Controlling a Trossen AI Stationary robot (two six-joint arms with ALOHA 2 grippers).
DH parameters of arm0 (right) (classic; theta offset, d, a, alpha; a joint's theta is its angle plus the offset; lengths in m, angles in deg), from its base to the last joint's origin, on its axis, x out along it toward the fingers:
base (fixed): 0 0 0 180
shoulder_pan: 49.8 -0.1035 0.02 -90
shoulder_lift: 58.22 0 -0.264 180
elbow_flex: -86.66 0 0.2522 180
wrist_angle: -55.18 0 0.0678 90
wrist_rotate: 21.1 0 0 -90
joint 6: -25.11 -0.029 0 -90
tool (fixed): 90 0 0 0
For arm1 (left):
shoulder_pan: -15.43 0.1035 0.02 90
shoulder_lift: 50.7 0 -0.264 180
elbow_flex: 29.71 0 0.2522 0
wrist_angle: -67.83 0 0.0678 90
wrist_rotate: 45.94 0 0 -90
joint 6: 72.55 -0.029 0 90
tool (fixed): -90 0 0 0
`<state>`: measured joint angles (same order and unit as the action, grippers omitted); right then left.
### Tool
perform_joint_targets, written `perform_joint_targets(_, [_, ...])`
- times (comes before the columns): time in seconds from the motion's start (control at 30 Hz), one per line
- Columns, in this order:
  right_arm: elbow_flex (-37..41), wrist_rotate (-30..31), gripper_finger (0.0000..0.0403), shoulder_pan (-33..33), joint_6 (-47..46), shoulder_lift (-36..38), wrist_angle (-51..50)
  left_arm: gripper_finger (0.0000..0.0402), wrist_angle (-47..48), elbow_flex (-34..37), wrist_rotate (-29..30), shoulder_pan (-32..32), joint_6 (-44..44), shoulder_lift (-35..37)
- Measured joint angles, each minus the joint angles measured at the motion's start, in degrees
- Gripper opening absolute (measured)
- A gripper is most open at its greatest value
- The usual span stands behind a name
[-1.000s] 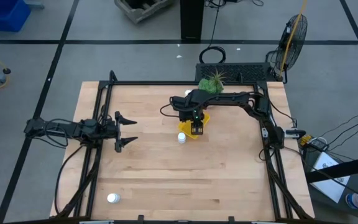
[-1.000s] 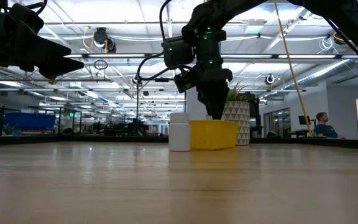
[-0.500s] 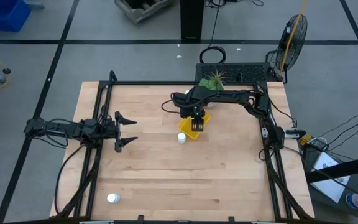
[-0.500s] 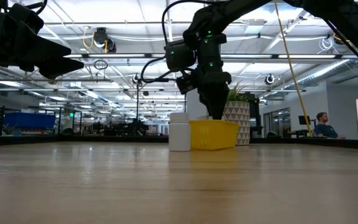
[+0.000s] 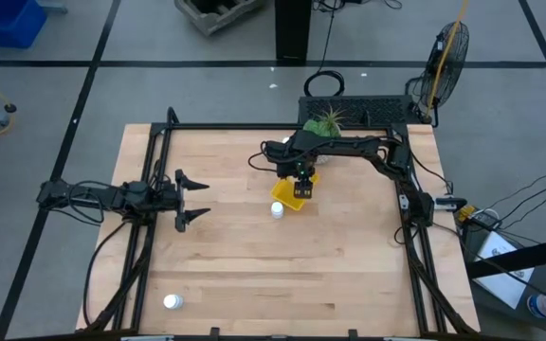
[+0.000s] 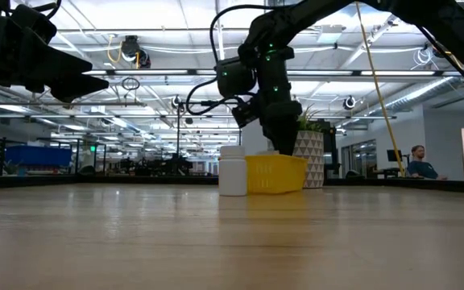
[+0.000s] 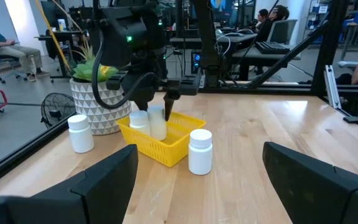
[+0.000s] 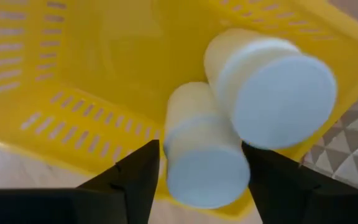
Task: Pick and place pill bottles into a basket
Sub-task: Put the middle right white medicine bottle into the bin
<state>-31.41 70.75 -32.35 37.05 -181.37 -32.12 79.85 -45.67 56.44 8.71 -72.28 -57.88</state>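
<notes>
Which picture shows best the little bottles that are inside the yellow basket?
The right wrist view: two bottles fill it, standing in the basket. The left wrist view shows them smaller; the high and low views hide them.

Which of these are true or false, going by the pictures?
1. The yellow basket already holds two pill bottles. True.
2. The right gripper hangs over the basket. True.
3. The left gripper is clamped on a bottle. False: it is open and holds nothing, off to the table's left side.
4. Every bottle is in the basket. False: one bottle stands beside the basket, and another sits near the table's front left corner.
5. A potted plant stands behind the basket. True.
</notes>
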Motion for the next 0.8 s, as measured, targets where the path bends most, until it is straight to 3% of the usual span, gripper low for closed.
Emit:
perform_joint_targets(0.3, [-0.1,-0.1,0.0189,0.1,0.1,2.1,-0.5,0.0351,0.0,0.0,0.0,0.0,0.0,0.0])
perform_joint_targets(0.8, [-0.1,-0.2,0.0195,0.1,-0.8,5.2,-0.1,0.0351,-0.1,0.0,0.0,0.0,0.0,0.0])
